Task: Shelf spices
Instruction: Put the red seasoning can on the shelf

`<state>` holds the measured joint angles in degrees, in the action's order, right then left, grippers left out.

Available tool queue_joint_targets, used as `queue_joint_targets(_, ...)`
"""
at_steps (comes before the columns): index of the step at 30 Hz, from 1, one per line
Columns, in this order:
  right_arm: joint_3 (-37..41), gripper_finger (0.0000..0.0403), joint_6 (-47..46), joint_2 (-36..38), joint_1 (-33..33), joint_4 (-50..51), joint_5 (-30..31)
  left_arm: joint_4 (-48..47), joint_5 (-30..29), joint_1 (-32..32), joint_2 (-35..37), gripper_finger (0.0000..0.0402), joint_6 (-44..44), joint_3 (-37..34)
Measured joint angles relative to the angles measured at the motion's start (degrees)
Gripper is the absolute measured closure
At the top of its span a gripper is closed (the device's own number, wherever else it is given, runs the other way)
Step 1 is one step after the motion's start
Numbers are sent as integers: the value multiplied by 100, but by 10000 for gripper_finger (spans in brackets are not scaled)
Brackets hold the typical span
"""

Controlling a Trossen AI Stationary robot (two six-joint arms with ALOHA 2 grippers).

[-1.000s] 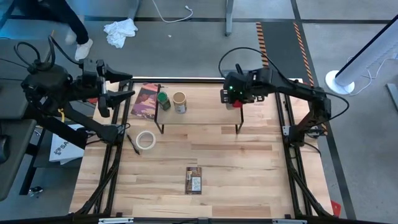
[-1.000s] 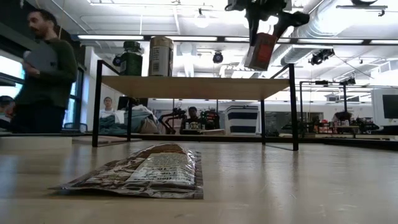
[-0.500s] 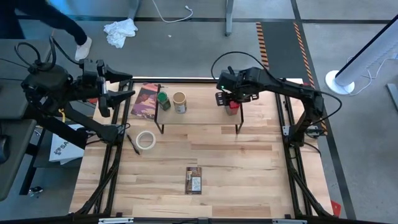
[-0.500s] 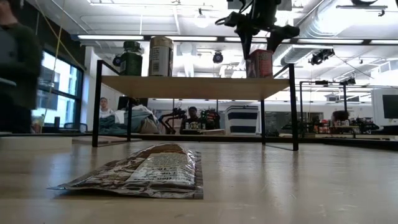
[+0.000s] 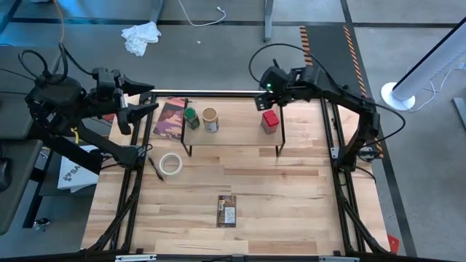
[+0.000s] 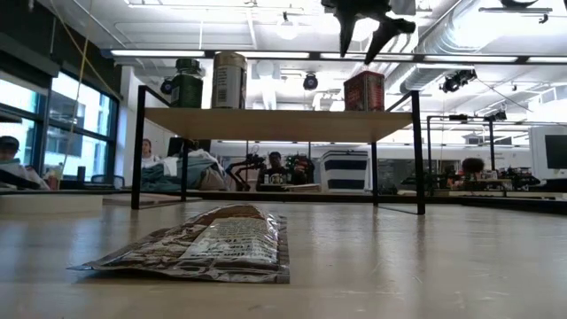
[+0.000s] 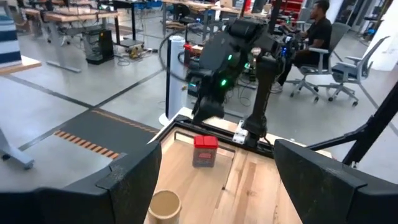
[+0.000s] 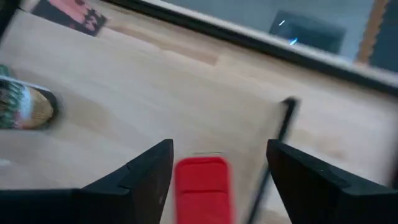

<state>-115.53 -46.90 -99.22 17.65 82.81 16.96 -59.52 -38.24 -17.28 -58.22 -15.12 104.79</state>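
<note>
While the left tool (image 5: 145, 108) hangs open off the bench's (image 5: 291, 196) left edge, gripping nothing, the maroon packet (image 5: 171, 118) lies just beside the shelf's (image 5: 233, 136) left end. On the shelf top stand the green-lidded jar (image 5: 191, 117) and, right next to it, the tan-lidded jar (image 5: 210, 119). Further right, near the shelf's right end, the red tin (image 5: 270, 121) stands upright. The right tool (image 5: 263, 102) hovers above it, fingers spread, clear of the tin. Down front, the orange-brown packet (image 5: 227, 210) lies flat on the bench, well apart from the shelf, with the white tape roll (image 5: 170, 164) off to its left.
</note>
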Motion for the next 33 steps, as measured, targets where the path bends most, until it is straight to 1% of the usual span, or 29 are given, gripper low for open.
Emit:
queue_joint_targets(3,-326,166,204,1,-19,665,318,-136,-32,2,0,92,-148,0)
queue_joint_targets(4,-374,176,241,11,-44,776,419,-188,-74,2,0,92,-208,0)
queue_joint_targets(6,-314,206,390,106,-91,682,442,-296,-159,2,0,92,-293,0)
queue_joint_targets(9,-130,278,317,142,-190,700,404,-380,-215,2,-11,92,-427,0)
queue_joint_targets(12,263,371,301,140,-314,717,383,-373,-232,2,-36,92,-435,0)
queue_joint_targets(13,417,386,290,140,-350,707,382,-372,-232,2,-39,92,-438,0)
queue_joint_targets(17,951,390,-68,145,-400,726,530,-370,-253,2,-52,92,-487,0)
queue_joint_targets(19,1089,399,-279,166,-393,731,683,-371,-298,2,-55,92,-481,0)
queue_joint_targets(21,1161,399,-476,193,-391,717,719,-371,-306,1,-55,92,-481,0)
queue_joint_targets(29,1738,402,-939,184,-619,649,489,-372,-363,2,-55,92,-474,0)
queue_joint_targets(33,1817,402,-1116,184,-785,83,402,-372,-455,2,-55,92,-474,0)
